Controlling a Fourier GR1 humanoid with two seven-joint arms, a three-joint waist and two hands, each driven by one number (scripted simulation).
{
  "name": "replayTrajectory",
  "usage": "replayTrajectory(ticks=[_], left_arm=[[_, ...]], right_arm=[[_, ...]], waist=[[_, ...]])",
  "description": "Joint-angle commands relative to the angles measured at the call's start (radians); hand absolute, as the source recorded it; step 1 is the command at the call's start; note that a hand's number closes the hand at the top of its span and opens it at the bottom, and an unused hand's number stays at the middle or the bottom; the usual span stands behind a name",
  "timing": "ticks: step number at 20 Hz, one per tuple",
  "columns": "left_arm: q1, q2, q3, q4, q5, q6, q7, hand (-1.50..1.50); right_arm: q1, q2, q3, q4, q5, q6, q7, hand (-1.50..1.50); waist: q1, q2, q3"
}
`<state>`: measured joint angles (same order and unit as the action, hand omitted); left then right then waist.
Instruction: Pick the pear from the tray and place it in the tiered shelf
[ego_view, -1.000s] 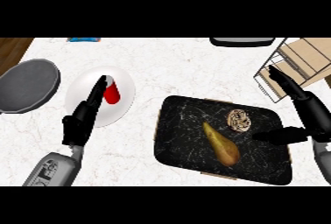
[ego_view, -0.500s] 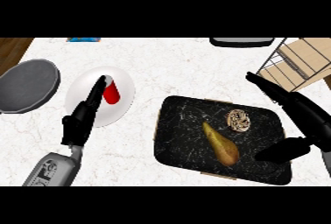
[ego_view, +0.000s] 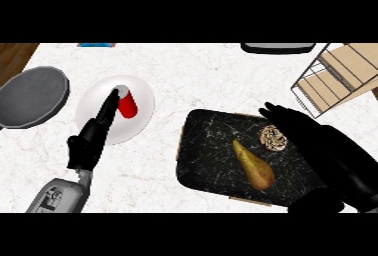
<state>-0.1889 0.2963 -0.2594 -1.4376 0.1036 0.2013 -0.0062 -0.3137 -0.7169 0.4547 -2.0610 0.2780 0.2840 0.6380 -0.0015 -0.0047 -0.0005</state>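
A white marbled counter (ego_view: 207, 80) filled the view; a strip of brown wood (ego_view: 13, 56) showed at its upper left.

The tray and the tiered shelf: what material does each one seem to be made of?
The tray looks like polished dark stone, perhaps marble: its black surface carries thin white veins. It could also be a printed finish. The tiered shelf seems to have light wooden boards, pale tan and matte, held in a thin dark frame that looks like metal wire.
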Motion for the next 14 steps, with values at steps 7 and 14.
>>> replayTrajectory(ticks=[7,14], left_arm=[[-0.009,-0.073,0.031,0.020,-0.067,-0.030,0.021,0.00],[0.017,-0.070,0.087,0.025,-0.082,-0.100,-0.012,0.00]], right_arm=[[0.094,0.144,0.010,-0.175,0.165,0.121,0.128,-1.50],[0.054,0.312,0.037,-0.061,0.316,0.150,0.115,-1.50]], waist=[[-0.002,0.003,0.000],[0.004,0.004,0.000]])
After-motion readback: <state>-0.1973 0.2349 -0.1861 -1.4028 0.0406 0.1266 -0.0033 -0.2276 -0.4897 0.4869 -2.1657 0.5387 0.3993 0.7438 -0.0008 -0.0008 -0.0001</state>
